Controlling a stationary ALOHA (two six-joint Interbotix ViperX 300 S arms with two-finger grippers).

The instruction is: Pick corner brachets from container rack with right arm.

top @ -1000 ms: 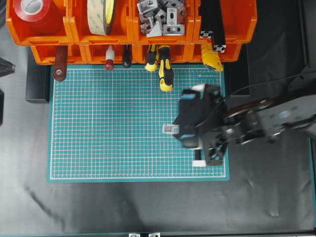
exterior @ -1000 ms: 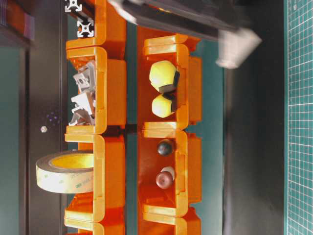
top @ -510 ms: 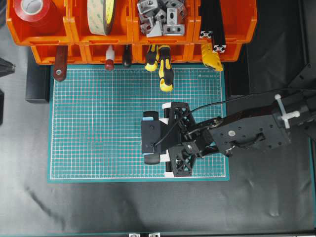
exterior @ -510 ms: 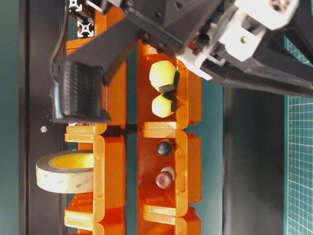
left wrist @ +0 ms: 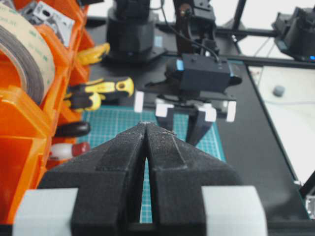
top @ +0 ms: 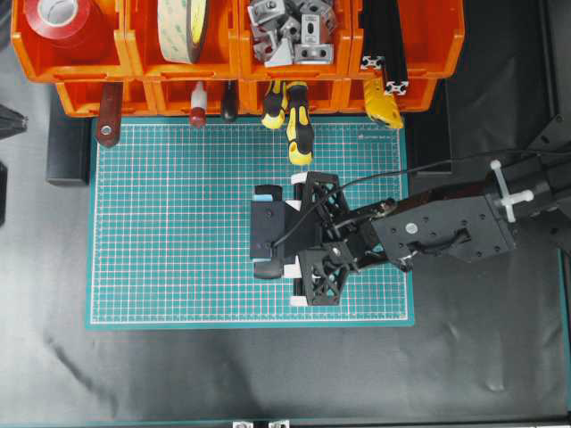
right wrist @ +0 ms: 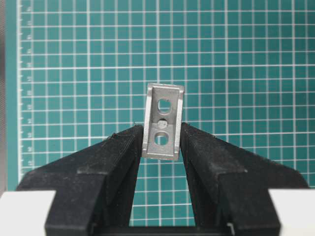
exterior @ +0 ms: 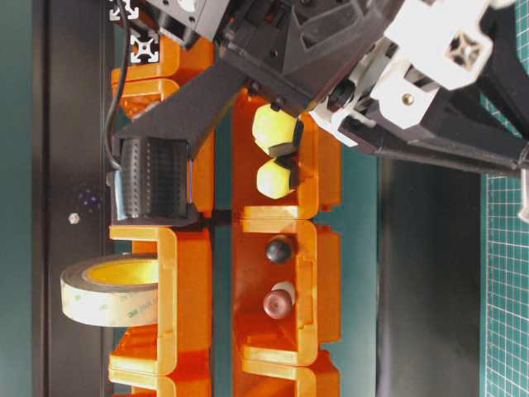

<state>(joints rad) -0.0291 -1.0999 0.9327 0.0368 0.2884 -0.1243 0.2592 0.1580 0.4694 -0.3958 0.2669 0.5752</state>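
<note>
Right arm point(top: 446, 234): black, enters from the right edge of the overhead view and reaches leftward to centre frame, lying nearly level.
Right wrist: open-framework black housing with white clips, at centre-right of the overhead view; a thin black cable loops over it.
Right pincer point(right wrist: 161, 140): two black fingers with textured pads, white blocks at their bases; jaws closed from both sides on a corner brachet point(right wrist: 162, 122), which stands slightly tilted between the tips.
Left pincer point(left wrist: 146, 132): fills the lower half of the left wrist view; black fingers pressed together tip to tip, nothing between them.
</note>
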